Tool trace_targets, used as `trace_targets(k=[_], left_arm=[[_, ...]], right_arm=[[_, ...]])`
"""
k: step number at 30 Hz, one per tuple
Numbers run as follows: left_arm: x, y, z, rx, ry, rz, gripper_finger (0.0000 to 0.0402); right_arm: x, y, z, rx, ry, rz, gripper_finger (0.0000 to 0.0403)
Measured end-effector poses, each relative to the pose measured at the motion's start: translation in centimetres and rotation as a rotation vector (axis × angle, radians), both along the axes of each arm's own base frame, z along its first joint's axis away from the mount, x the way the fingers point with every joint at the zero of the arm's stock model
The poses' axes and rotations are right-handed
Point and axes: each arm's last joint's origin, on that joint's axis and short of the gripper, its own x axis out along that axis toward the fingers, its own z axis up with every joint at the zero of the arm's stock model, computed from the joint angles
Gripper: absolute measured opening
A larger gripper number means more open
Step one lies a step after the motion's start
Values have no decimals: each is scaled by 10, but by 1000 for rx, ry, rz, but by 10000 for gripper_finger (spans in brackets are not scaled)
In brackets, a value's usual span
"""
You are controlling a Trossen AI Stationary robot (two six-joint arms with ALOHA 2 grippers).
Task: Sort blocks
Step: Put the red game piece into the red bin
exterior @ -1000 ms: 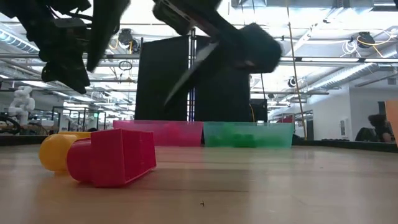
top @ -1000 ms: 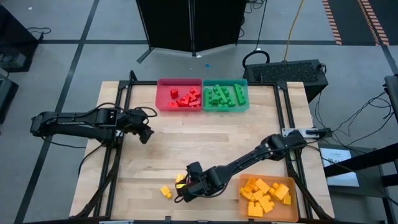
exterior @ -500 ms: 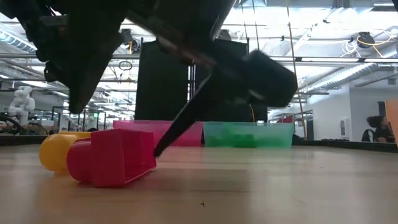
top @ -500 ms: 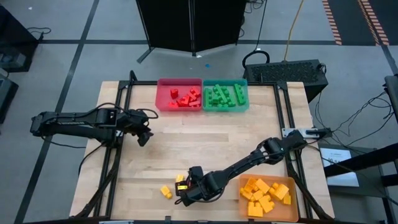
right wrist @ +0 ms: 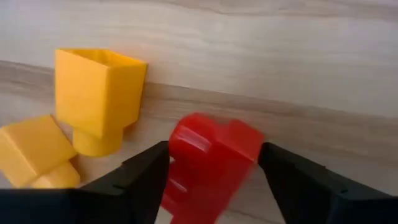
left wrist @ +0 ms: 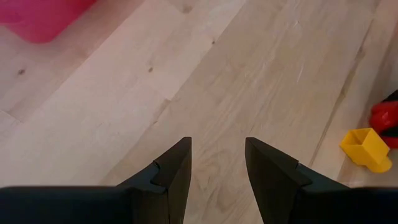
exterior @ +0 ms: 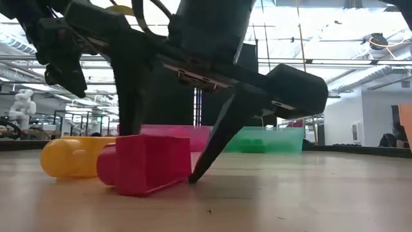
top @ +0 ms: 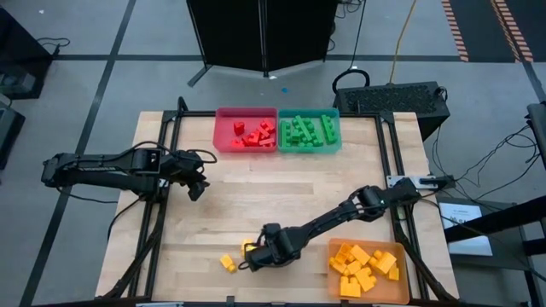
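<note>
1. Red block (right wrist: 208, 165) lies on its side on the table, between the fingers of the right gripper (right wrist: 211, 177), near the table's front edge. The fingers straddle it; in the low view one finger tip stands at the block's end and the other behind it. The jaws are apart, with no squeeze visible, so not gripped yet.
2. Two yellow blocks (right wrist: 99, 99) sit just beside the red one, loose on the wood.
3. Left gripper (top: 198, 186) hangs over bare wood on the left side of the table, holding nothing; by the record its fingers are only partly closed, and a gap shows between them in its own wrist view.
4. Trays: red tray (top: 246, 130) and green tray (top: 309, 130) side by side at the back, orange tray (top: 368, 269) at the front right, each with blocks of its own colour inside.
5. Risks, as I judge them: the block lies tilted, so closing jaws may catch a corner and squirt it out; a finger may also nudge the nearest yellow block, or pinch it together with the red.
6. Surface: pale wooden table (top: 281, 192), plain and smooth, so a block would slide easily.
7. Room: grey floor, a black cabinet behind the table, open lab space with ceiling lights beyond.
</note>
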Motion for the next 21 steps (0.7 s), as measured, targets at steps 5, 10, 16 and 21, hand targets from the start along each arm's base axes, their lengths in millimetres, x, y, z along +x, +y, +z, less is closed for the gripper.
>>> trace_targets(k=[5,10,16,21], left_arm=[[0,0,0,0,0,1,153],[0,0,0,1,0,2,153],[0,0,0,3,1,2,153],[0,0,0,16,5,-16,153]], right_arm=[[4,-11,-1,-26,8,46,194],[-11,-22,-4,-83,182,19,148],[-14,-17,-4,-40,216,75,121],[-14,-13,12,-17,192,104,83]])
